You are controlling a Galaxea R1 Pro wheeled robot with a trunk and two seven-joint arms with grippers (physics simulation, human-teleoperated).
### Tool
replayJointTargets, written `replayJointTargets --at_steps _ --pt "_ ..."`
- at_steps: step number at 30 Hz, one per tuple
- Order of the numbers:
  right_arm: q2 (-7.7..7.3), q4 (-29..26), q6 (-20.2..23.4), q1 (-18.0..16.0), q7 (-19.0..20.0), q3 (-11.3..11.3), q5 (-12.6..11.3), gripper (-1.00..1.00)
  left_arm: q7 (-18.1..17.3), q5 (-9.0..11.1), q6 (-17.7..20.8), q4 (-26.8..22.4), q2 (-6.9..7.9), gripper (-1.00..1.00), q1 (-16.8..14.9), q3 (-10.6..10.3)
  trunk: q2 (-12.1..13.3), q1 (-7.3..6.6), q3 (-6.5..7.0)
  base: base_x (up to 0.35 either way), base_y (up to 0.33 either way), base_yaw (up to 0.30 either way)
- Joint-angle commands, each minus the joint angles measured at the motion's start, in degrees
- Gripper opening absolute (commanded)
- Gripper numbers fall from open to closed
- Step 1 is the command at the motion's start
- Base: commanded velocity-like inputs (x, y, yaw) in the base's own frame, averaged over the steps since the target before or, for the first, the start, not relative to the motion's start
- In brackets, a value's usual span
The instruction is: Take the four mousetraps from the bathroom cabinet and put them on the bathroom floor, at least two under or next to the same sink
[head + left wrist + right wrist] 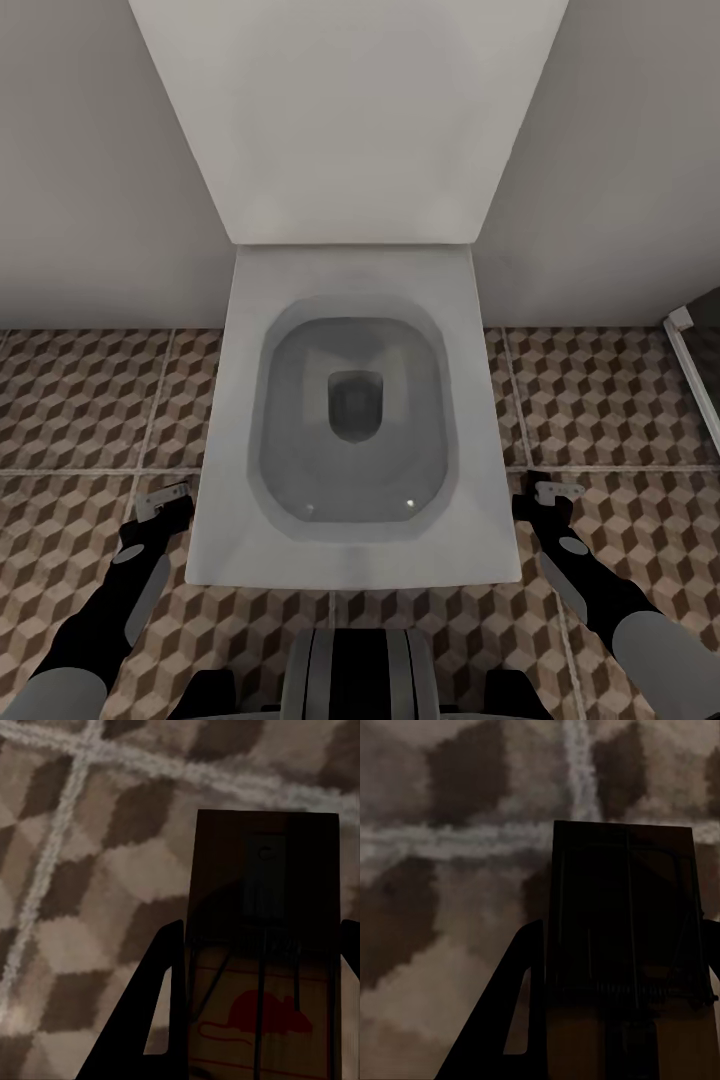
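Observation:
My left gripper (259, 1020) is shut on a mousetrap (262, 945), a brown wooden board with dark wire and a red mouse print, held just above the bathroom floor (90, 907). A second mousetrap (626, 945) sits in my right gripper (619, 1020), which is shut on it, also close over the tiles. In the head view the left gripper (165, 500) hangs to the left of a white toilet (350, 560). The right gripper (553, 492) hangs to the toilet's right. Both are low over the cube-patterned bathroom floor (70, 400).
The toilet's bowl and raised lid (350, 120) stand against a pale wall straight ahead, between my arms. A glass panel with a metal frame (695, 370) stands at the far right. Tiled floor lies open on both sides of the toilet.

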Motion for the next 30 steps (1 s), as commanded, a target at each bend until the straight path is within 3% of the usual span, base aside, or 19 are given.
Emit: replayJointTargets --at_steps 1,25,30 --pt "-0.07 0.0 -0.29 -0.03 -0.19 0.47 -0.66 -1.0 0.44 0.35 0.29 -0.12 -0.03 -1.0 0.01 -0.07 -0.01 -0.01 -0.03 0.0 0.0 0.0" --pt "-0.07 0.0 -0.32 -0.07 -0.28 0.49 -0.66 -1.0 0.44 0.35 0.28 -0.12 -0.08 -1.0 0.03 -0.1 -0.01 -0.01 -0.03 0.0 0.0 0.0" --pt "-0.07 0.0 -0.33 -0.05 -0.28 0.52 -0.66 -1.0 0.44 0.35 0.29 -0.12 -0.14 -1.0 0.02 -0.1 -0.05 0.07 -0.7 0.0 0.0 0.0"
